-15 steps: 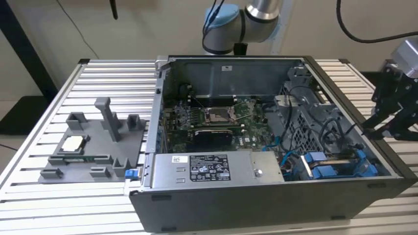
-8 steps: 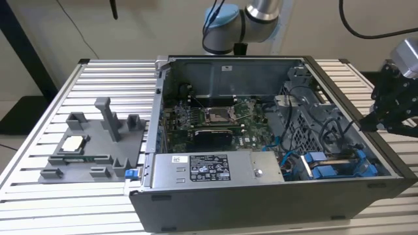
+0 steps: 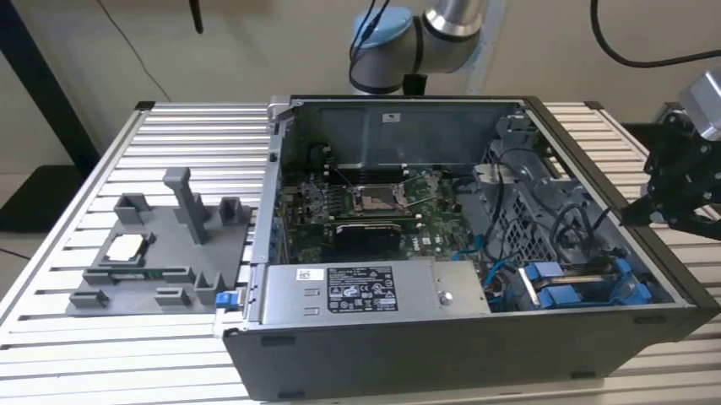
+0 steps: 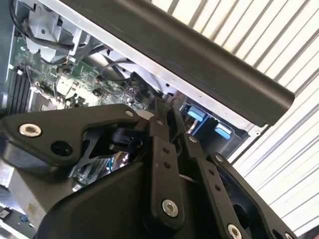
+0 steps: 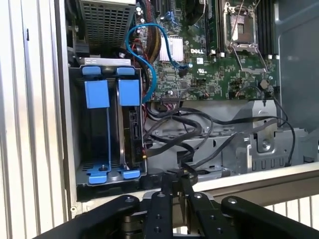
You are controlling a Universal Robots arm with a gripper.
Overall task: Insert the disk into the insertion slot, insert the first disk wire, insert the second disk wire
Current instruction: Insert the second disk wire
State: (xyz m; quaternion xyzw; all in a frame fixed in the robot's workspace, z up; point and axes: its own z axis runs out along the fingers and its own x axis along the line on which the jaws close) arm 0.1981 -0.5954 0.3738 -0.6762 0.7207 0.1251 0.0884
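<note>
One open dark-grey computer case [image 3: 451,354] lay on the ribbed aluminium worktop [image 3: 101,354]. One grey plastic fixture [image 3: 147,287] sat beside it on the exterior view's left. Inside the case were one green motherboard [image 5: 214,74] and one silver power-supply box with a black-and-white sticker [image 3: 360,291]. One rectangular grey metal insertion slot [image 5: 75,124] sat in the corner toward the exterior view's right.

In the first wrist view the slot carried two bright blue carrier strips [image 5: 97,93] side by side and four blue tabs [image 5: 91,70], two at each end. The disk [image 5: 133,130] seemed seated in the compartment nearer the motherboard, with only its dark connector edge showing. One light-blue cable [image 5: 149,69] curved just beside that edge. Several black cables [image 5: 199,127] crowded the room between the slot and the case's rim.

One black pincer [image 5: 176,179] hung at that rim with its tip at the black cables. It was almost closed, with a small gap. The silver-and-blue robot arm [image 3: 445,25] rose behind the case. The pincer reached in from the exterior view's right, tilted inward over the side wall, with bare worktop beyond it.
</note>
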